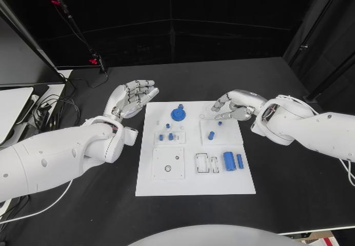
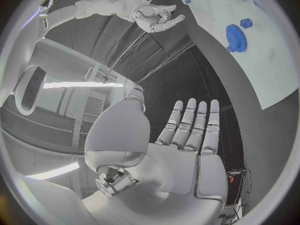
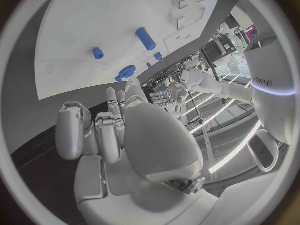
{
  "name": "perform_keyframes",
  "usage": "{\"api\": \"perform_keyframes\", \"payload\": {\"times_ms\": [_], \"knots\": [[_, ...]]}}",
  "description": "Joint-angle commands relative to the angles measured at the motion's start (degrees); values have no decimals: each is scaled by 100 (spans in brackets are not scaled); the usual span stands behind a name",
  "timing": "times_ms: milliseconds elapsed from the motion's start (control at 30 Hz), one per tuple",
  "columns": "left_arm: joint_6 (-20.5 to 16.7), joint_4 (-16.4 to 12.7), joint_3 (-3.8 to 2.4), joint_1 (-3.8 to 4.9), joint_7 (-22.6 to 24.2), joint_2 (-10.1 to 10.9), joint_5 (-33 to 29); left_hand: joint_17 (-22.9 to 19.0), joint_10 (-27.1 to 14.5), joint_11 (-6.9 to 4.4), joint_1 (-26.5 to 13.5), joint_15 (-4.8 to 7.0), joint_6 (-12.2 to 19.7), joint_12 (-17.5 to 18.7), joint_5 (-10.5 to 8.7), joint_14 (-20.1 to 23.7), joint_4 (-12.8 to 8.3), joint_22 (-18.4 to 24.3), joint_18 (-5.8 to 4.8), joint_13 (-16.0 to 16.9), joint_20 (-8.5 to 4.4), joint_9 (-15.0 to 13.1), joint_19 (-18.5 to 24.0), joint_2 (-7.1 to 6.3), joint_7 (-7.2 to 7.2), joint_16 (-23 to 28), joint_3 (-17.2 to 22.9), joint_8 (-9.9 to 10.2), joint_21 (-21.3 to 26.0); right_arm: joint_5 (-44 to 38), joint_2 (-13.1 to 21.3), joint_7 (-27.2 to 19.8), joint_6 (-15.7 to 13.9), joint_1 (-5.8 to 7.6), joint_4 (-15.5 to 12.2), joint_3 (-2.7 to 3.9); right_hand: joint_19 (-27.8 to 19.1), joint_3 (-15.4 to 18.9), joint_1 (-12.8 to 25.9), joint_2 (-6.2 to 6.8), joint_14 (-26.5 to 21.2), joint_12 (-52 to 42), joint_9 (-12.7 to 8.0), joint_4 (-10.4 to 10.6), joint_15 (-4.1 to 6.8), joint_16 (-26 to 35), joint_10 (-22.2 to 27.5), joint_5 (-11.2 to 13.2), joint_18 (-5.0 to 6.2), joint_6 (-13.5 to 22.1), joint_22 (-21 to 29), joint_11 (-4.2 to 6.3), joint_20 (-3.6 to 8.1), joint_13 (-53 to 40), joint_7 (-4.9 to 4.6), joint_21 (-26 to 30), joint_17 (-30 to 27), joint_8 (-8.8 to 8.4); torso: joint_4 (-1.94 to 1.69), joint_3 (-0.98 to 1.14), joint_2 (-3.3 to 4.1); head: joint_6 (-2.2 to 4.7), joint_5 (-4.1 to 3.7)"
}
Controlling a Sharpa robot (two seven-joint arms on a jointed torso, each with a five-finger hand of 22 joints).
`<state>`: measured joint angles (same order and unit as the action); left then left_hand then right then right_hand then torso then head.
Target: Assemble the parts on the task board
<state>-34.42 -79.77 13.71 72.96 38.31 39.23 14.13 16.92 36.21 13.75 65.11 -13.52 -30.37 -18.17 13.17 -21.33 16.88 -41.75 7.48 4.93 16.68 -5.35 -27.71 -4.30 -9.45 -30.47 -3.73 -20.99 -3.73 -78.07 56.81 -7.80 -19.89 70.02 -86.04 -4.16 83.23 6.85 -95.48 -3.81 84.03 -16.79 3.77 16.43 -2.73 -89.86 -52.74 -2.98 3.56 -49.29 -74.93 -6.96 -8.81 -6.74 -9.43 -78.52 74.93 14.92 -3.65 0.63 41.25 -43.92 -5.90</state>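
Note:
The white task board [image 1: 196,177] lies in the middle of the table. On its far part sit a blue gear [image 1: 178,113], small blue pegs [image 1: 167,136] and one more peg [image 1: 211,135]. Two blue cylinders [image 1: 234,161] lie near its right edge. My left hand [image 1: 133,98] hovers flat with its fingers stretched out, just left of the board's far left corner, holding nothing; the left wrist view shows its bare palm [image 2: 187,150] and the gear [image 2: 237,37]. My right hand [image 1: 231,107] hangs over the far right corner with loosely curled fingers above a small blue peg [image 1: 219,122]; nothing shows in its fingers [image 3: 106,130].
Black cables [image 1: 55,105] and a pale flat device [image 1: 13,110] lie at the table's left edge. A flat square plate with two holes and two raised rectangular frames occupy the board's near half. Bare black table surrounds the board.

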Motion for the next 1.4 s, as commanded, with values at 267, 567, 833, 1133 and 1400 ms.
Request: {"api": "perform_keyframes", "payload": {"times_ms": [267, 567, 833, 1133, 1400], "knots": [[212, -57, -6, -2, 889, 41, -410, -149, -195, 16, -5, -8, 237, -361, -143, 150, 8, 179, -115, 13, -6, -45, -23, 61, -678, -285, 20, -389, -15, -1259, -7, 507, 489, -36, -84, 3, -57, 38, 163, 125, 582, 101, -7, 16, -33, 0, -63, 27, -21, -70, -954, -37, -29, 112, 33, 114, 1466, -143, 2, 4, 7, 4, -48], [198, -53, -6, -4, 859, 44, -438, -244, -280, 18, 77, -8, 337, -557, -73, 203, 2, 256, -107, 7, -7, -56, -96, 171, -680, -448, 45, -594, -27, -1569, -63, 972, 584, -88, -80, 3, -61, 8, 143, 162, 579, 139, -2, -4, -27, 3, -82, 27, -17, -106, -941, -33, -23, 165, 38, 136, 1458, -191, -3, 4, 10, -9, -54], [201, -54, -6, -4, 835, 52, -441, -322, -325, 15, 120, -4, 397, -705, -56, 226, -4, 310, -100, -2, -9, -55, -145, 277, -679, -571, 43, -738, -34, -1825, -104, 1309, 801, -104, -66, 3, -45, -103, 30, 200, 586, 186, 4, -16, -22, -4, -158, 28, -22, -205, -938, -29, -16, 244, 88, 130, 1478, -252, 0, 2, 7, -32, -52], [216, -41, -6, -4, 806, 50, -442, -385, -351, 13, 164, 0, 440, -814, 3, 235, -9, 348, -93, -14, -9, -49, -186, 361, -678, -664, 31, -838, -41, -2130, -153, 1665, 907, -140, -91, 3, -24, -217, -68, 208, 597, 225, 7, -1, 13, -14, -357, 29, -27, -318, -942, 14, 12, 304, 156, 113, 1507, -314, -4, 6, 5, -46, -43], [230, -30, -6, -4, 786, 56, -442, -459, -367, 7, 212, 6, 470, -936, 80, 235, -13, 389, -86, -29, -10, -38, -227, 470, -674, -768, 2, -946, -48, -2211, -177, 1804, 999, -147, -103, 3, -16, -331, -123, 171, 597, 241, 26, 17, 82, -14, -676, 29, -26, -548, -938, 106, 64, 310, 177, 115, 1507, -301, 1, 6, 5, -58, -29]]}}
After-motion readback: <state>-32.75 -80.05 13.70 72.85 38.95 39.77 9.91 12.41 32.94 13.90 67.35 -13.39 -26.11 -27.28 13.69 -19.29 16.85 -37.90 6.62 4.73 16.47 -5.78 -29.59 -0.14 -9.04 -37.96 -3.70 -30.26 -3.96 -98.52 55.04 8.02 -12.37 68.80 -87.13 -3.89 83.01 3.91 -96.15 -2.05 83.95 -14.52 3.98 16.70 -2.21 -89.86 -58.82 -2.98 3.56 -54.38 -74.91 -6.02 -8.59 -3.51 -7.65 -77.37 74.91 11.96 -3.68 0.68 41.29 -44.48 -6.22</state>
